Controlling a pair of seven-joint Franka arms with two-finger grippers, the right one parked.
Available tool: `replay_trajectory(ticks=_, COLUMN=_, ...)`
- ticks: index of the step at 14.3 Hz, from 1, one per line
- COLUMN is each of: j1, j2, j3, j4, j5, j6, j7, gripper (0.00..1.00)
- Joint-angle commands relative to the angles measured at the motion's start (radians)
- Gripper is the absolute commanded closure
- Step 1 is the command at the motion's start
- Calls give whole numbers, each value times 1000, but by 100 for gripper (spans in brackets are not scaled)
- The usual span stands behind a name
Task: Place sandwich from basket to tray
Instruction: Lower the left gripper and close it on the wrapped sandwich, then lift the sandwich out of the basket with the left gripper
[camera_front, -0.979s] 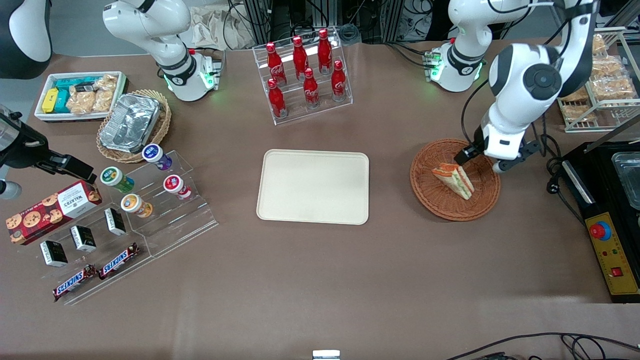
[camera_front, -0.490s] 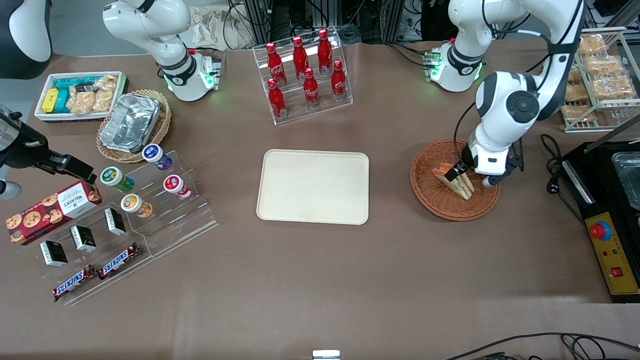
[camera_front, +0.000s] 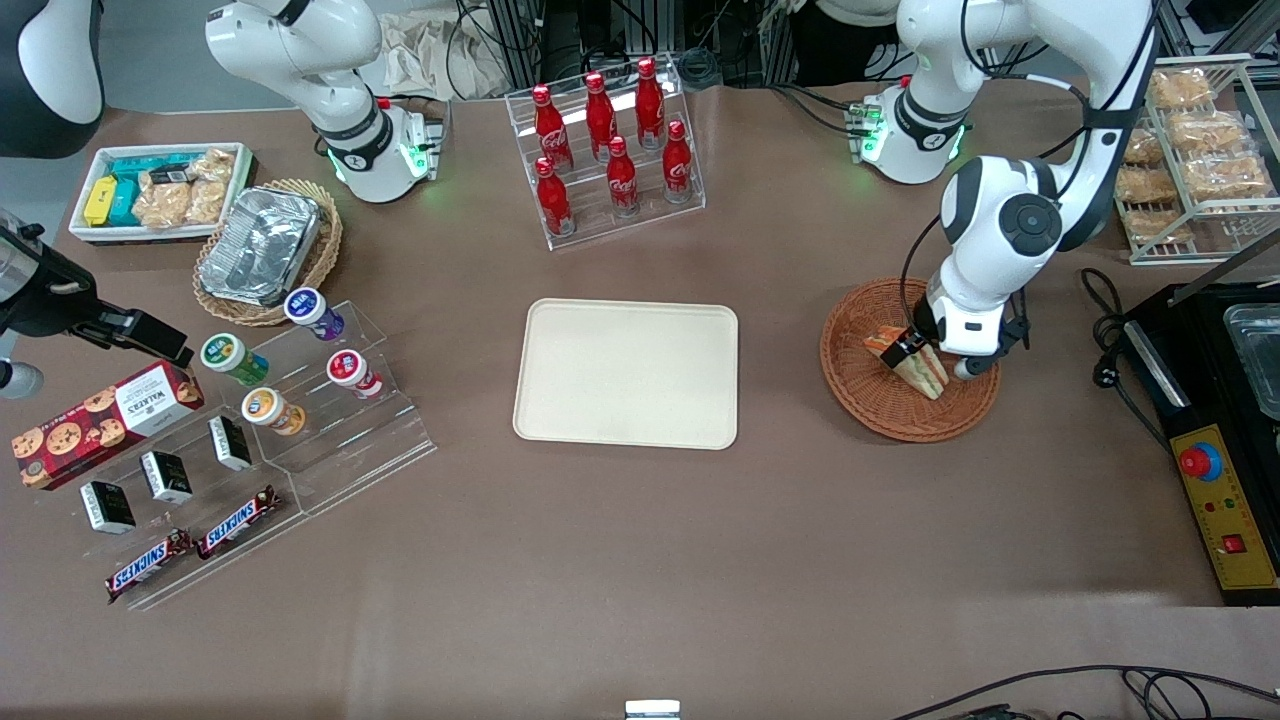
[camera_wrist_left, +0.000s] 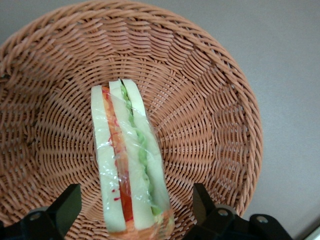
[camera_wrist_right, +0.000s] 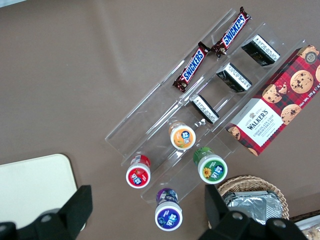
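End effector (camera_wrist_left: 134, 210) spread astride sandwich (camera_wrist_left: 128, 165) in basket (camera_wrist_left: 210, 105)

sandwich (camera_wrist_left: 127, 160): we saw pale cream bread with an orange-red stripe and a green stripe of filling.
basket (camera_wrist_left: 210, 100): we found a reddish-brown wicker weave.
tray (camera_front: 626, 372): we noted plain beige-cream, no pattern.
gripper (camera_front: 925, 360): we saw black fingers (camera_wrist_left: 62, 207) on a white arm, spread either side of the sandwich in the basket.
desk (camera_front: 640, 560): we saw flat dull brown.
bottles (camera_front: 612, 145): we saw glossy red with white script.
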Motion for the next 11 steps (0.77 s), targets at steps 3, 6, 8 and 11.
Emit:
replay_trajectory(ticks=3, j1=-34, j2=9, j3=3, j4=-8, j5=5, j6=30, j7=-22, gripper=26)
replay_trajectory(ticks=6, j1=-33, j2=3, j3=5, j4=-2, j5=5, j6=27, j7=-22, gripper=77)
replay_trajectory(ticks=8, j1=-31, j2=-5, j3=5, j4=4, j5=4, j6=23, j7=-28, gripper=91)
replay_trajectory(ticks=11, j1=-25, j2=-40, j3=6, j4=29, j5=5, j6=-47, j7=-28, gripper=100)
